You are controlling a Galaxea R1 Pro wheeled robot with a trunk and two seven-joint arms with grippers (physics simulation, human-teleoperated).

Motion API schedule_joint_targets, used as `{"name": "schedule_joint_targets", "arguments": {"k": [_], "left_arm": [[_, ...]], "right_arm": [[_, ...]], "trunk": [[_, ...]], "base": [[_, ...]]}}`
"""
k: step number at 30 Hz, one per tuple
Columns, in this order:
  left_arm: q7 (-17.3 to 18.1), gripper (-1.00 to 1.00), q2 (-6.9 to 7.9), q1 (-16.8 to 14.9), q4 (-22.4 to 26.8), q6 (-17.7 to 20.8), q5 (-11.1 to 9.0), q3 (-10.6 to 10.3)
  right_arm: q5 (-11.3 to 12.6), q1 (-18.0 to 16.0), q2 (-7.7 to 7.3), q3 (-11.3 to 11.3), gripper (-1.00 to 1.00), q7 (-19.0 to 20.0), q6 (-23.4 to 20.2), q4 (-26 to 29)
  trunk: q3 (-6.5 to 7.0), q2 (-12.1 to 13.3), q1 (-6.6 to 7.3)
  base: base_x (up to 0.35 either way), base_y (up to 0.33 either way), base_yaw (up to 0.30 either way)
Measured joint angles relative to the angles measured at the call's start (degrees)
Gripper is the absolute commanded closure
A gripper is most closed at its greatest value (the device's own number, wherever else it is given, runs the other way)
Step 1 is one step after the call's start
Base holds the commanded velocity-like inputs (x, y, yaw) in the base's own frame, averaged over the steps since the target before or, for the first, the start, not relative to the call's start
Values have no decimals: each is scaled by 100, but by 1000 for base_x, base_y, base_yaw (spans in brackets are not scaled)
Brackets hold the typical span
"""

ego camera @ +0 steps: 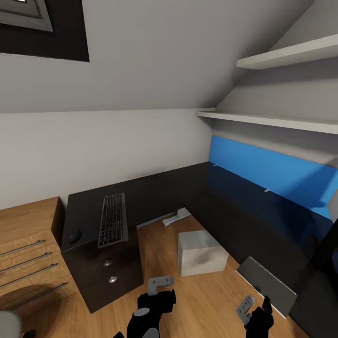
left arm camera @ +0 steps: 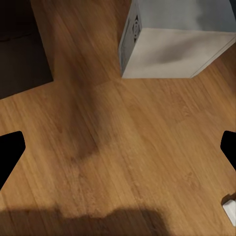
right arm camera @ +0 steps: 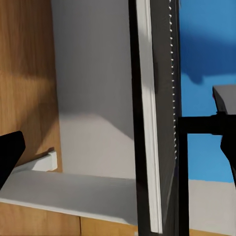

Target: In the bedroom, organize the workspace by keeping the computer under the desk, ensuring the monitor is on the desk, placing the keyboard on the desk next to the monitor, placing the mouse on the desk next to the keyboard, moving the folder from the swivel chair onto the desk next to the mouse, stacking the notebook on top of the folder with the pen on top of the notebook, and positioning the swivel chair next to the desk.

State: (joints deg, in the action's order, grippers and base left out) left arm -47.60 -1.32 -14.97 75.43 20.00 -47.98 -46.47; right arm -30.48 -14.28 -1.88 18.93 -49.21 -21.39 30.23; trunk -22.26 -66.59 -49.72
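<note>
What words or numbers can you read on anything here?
None can be read.
keyboard: its keys are too small to make out any letters.
computer: the marks on its light grey side panel are blurred; no label is legible.
monitor: seen edge-on, no brand or text shows.
desk: plain black top, no writing.

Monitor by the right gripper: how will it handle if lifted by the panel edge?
The monitor is a wide, thin panel, so probably rigid but top-heavy and apt to swing. The edge looks narrow and smooth, so the right gripper may slip.
</note>
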Motion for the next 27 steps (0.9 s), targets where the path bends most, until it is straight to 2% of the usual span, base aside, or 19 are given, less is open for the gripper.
{"name": "schedule_joint_targets", "arguments": {"k": [8, 27], "left_arm": [[0, -100, 0, 0, -5, 0, -4, 4], [0, -100, 0, 0, -127, -7, 8, 5]], "right_arm": [[1, 0, -49, -156, -100, 76, 0, 0], [0, 0, -52, -167, -100, 79, 0, -8]], "trunk": [[0, 0, 0], [0, 0, 1]], "base": [[-4, 0, 0], [28, -45, 0]]}}
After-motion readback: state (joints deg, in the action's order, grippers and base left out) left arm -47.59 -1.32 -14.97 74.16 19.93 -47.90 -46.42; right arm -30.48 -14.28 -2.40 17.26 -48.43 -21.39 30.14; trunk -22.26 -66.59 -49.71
